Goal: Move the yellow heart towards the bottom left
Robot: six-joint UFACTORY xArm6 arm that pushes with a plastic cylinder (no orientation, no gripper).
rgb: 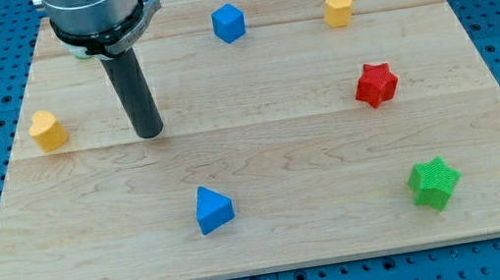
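We have no fingers on this arm, only a dark rod point(131, 88) that holds nothing; our tip point(150, 133) rests on the wooden counter point(285, 244) in its left half, clear of every block. The yellow heart point(47, 130) sits to the view's left of the tip, near it but apart, close to the counter's left edge and about level with the tip. Toward the view's bottom from the tip lies the blue triangular block point(212, 209), well apart. Up near the view's top edge stands the blue cube point(227, 22), and further right the yellow hexagonal block point(339, 7). On the right side the red star point(376, 83) sits at mid height, with the green star point(433, 182) below it near the bottom right corner.
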